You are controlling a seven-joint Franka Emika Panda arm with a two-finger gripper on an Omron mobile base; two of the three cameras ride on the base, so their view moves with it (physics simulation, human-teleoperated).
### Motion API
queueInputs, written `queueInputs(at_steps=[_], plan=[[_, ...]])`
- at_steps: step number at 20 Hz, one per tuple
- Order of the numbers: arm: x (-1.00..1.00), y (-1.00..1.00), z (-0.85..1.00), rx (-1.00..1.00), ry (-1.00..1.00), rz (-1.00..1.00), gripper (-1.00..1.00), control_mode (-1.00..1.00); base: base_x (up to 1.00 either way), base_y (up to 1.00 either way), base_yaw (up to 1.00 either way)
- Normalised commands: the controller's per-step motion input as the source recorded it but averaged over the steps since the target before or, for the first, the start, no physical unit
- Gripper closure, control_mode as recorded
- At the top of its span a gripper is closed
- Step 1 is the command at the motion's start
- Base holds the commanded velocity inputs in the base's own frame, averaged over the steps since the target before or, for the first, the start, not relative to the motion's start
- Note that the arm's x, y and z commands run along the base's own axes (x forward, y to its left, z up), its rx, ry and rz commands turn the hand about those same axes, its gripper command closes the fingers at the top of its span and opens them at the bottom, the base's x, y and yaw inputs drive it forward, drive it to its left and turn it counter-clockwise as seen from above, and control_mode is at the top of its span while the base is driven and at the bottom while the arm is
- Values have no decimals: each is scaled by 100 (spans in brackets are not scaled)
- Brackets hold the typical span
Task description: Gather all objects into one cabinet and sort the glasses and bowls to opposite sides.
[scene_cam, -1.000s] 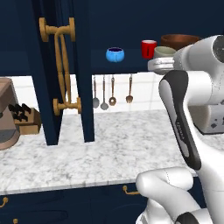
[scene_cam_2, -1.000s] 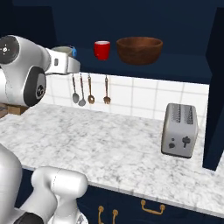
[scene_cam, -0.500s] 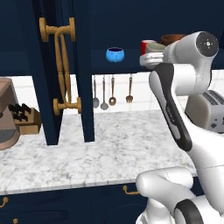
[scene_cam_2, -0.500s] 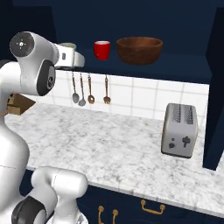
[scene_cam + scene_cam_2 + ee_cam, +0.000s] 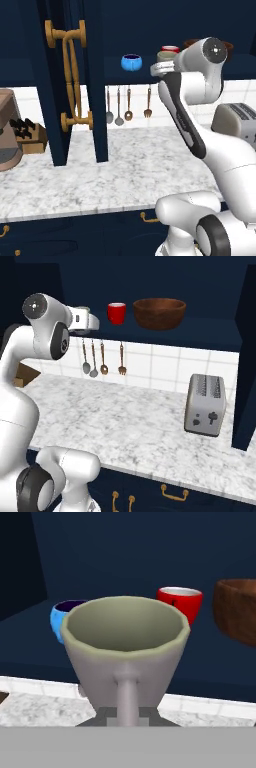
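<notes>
Jaws closed on the grey-beige cup point(image 5: 126, 657), pinching it by its handle; cup upright, mouth up, carried at shelf height just in front of the open cabinet point(image 5: 75, 80). Gripper point(image 5: 127, 714) sits right under the cup in hand view.

Past the cup, on the cabinet shelf: blue bowl point(image 5: 62, 614) to one side, red cup point(image 5: 181, 602) approx mid, wooden bowl point(image 5: 237, 609) on the far side. From right base view, red cup point(image 5: 117, 312) stands just beside wooden bowl point(image 5: 159, 312), apart.

Progress, my read: 3 of 4 items already on the shelf, 4th in transit. Left to do: set grey cup down, then sort, since bowls currently sit at opp. ends w/ red cup between. Not sorted yet.
</notes>
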Motion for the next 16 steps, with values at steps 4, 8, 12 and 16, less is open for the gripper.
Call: queueInputs(at_steps=[4, 8, 12, 16], plan=[[35, 6, -15, -3, 0, 1, 100, -100, 0, 0, 0], [35, 5, 0, 0, 0, 2, 100, -100, 0, 0, 0], [36, 0, 0, 0, 0, 2, 100, -100, 0, 0, 0], [43, 0, 0, 0, 0, 1, 100, -100, 0, 0, 0]])
